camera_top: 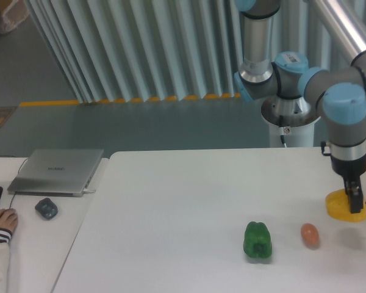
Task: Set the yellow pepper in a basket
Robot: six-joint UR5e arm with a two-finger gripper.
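The yellow pepper (341,207) hangs a little above the white table (183,201) at the far right, with my gripper (354,204) shut on it from above. A faint shadow lies on the table below it. No basket shows in this view.
A green pepper (257,240) and a small orange-brown egg (310,235) lie on the table near its front, left of the held pepper. On the grey desk at left are a closed laptop (58,170), a mouse (46,208) and a person's hand (1,221).
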